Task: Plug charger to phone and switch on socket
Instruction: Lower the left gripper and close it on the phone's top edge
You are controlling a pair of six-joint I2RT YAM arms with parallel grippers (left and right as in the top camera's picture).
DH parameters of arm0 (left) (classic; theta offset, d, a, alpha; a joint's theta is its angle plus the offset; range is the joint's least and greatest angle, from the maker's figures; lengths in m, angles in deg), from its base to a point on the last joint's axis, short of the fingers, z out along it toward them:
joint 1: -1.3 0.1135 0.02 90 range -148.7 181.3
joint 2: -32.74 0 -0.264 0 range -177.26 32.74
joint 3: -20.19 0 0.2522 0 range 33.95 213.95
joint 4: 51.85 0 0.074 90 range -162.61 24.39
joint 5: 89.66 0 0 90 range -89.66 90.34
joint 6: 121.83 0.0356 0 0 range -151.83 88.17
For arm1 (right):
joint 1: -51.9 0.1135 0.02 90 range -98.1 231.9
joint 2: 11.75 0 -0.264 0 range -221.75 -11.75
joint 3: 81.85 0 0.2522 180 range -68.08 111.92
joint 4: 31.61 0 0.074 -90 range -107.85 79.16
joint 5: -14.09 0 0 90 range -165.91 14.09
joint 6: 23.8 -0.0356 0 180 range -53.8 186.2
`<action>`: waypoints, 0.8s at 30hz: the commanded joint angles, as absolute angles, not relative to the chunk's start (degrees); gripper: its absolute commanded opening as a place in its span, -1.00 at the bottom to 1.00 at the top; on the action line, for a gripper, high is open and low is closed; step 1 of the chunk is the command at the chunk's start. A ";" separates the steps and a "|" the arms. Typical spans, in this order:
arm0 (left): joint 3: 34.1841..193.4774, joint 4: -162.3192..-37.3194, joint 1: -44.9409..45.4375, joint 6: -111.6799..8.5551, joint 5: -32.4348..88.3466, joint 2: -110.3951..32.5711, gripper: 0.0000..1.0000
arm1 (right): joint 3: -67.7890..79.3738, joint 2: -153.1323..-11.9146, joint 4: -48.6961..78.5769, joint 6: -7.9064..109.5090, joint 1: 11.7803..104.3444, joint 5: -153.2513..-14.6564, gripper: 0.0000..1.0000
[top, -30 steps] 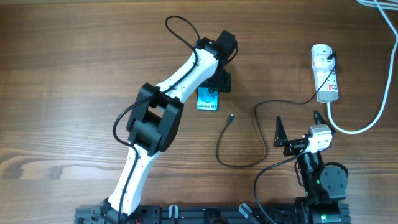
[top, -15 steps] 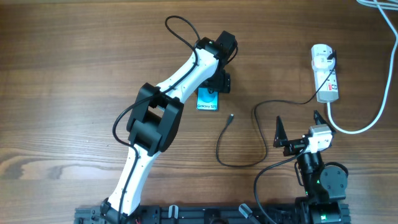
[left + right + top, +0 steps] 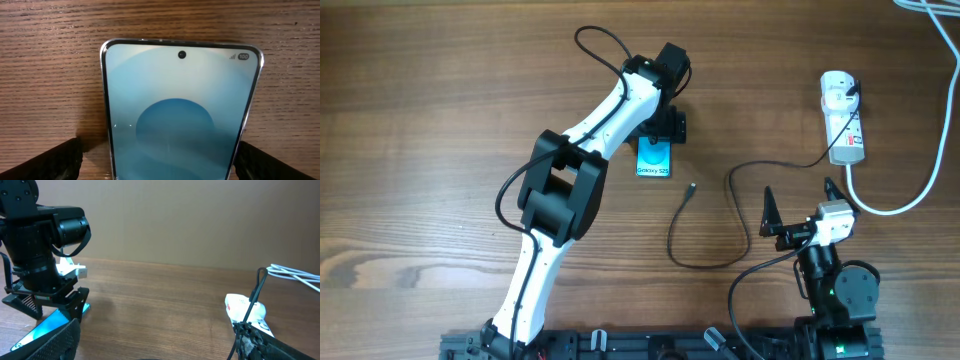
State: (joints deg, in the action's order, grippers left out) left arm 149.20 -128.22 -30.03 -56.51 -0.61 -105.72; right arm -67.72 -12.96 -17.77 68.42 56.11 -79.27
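The phone (image 3: 654, 161) lies face up on the worktop (image 3: 440, 120) between the left jaws, which are spread wider than it and grip nothing, while the charger (image 3: 689, 191) curls just beside it, unplugged, and the right jaws gape empty near the socket (image 3: 843, 120).

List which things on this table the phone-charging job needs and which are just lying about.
Needed: phone; charger cable, its tip not yet plugged in; white power strip; thick white cord that feeds the strip.
Just there: wooden table.
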 commanded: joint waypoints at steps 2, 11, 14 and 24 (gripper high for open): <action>149.26 -127.94 -29.97 -56.03 0.13 -106.79 0.94 | -67.81 -12.55 -17.92 67.67 56.22 -78.72 1.00; 149.24 -127.92 -30.32 -56.03 1.82 -106.79 0.97 | -67.81 -12.55 -17.92 67.67 56.22 -78.72 1.00; 149.24 -128.03 -30.47 -56.03 0.02 -106.81 0.94 | -67.81 -12.55 -17.92 67.67 56.22 -78.74 1.00; 149.24 -128.20 -31.76 -56.23 -0.15 -108.89 0.90 | -67.81 -12.55 -17.92 67.67 56.22 -78.74 1.00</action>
State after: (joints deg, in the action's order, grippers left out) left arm 149.20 -128.16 -30.91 -56.32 -0.06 -105.91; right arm -67.72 -12.96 -17.77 68.42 56.11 -79.24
